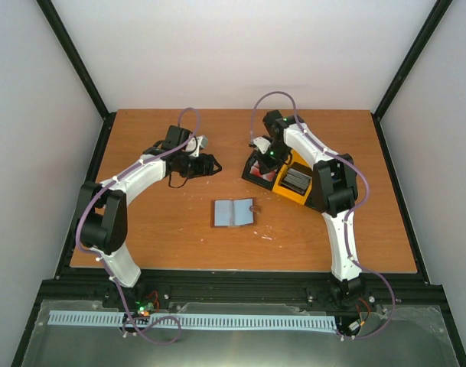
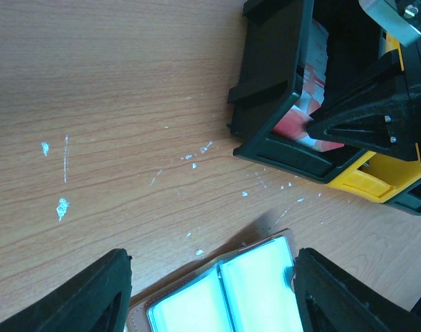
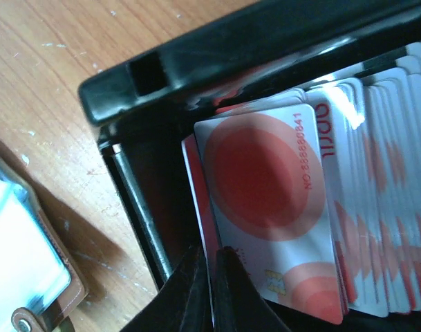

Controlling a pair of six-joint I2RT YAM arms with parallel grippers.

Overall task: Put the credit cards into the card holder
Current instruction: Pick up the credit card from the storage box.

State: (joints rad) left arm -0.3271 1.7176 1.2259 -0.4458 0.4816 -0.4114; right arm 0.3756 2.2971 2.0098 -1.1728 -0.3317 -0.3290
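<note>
Left gripper (image 1: 208,165): over the left half of the table (image 1: 156,237), jaws well apart, holding nothing. Card holder (image 1: 234,212): lying spread open, pale lining up, at mid-table toward the near edge. Black bin (image 1: 252,174): right of centre, holding white-and-red credit cards (image 3: 376,173) packed on edge. Right gripper (image 3: 211,287): lowered into this bin, its 2 fingers pinched together on the lower corner of the front card (image 3: 265,187), apparently gripping it. Yellow bin (image 1: 290,195): touching the black one on its right, with dark cards (image 1: 296,180). The cards are probably light, stiff and slick, so an edge pinch suits them. Close packing may drag a neighbour along.
</note>
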